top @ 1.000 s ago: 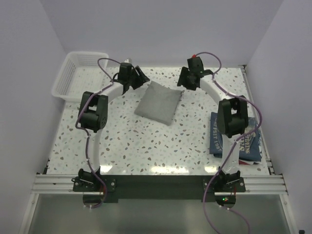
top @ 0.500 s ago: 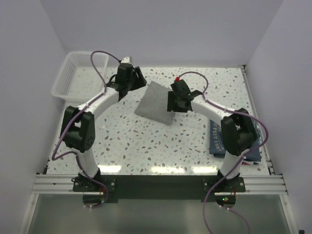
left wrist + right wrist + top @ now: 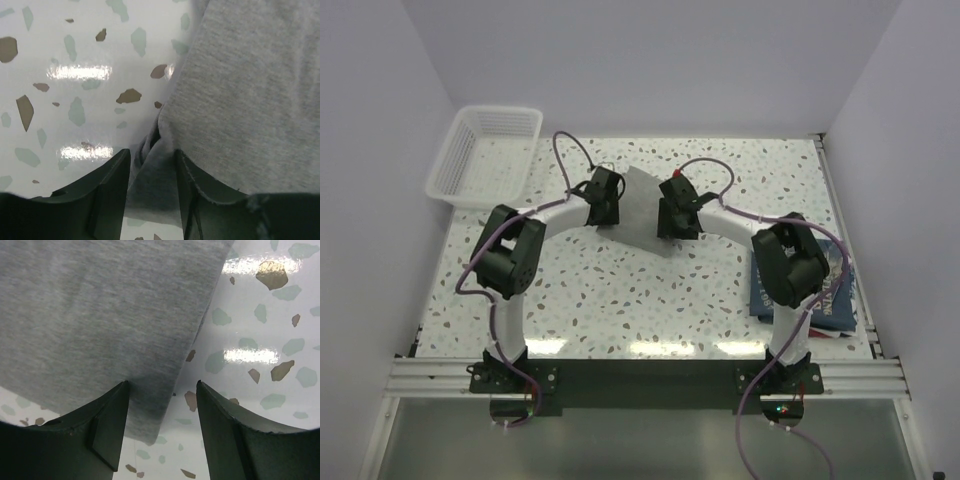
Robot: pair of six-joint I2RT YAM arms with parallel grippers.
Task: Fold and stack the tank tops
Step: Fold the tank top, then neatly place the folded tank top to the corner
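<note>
Speckled desk (image 3: pixel 620 300), white walls. Grey top (image 3: pixel 638 205) lies folded mid-desk, navy top (image 3: pixel 835 295) at the right edge. My left hand (image 3: pixel 150 157) straddles its bunched left edge; pinched or not, can't tell. Right hand (image 3: pixel 162 385) released over the right edge. Soft, light, floppy: I'd pinch all layers at both sides.

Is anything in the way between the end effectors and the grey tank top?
Nothing visible. The left end effector and right end effector each straddle an edge of the grey tank top.
</note>
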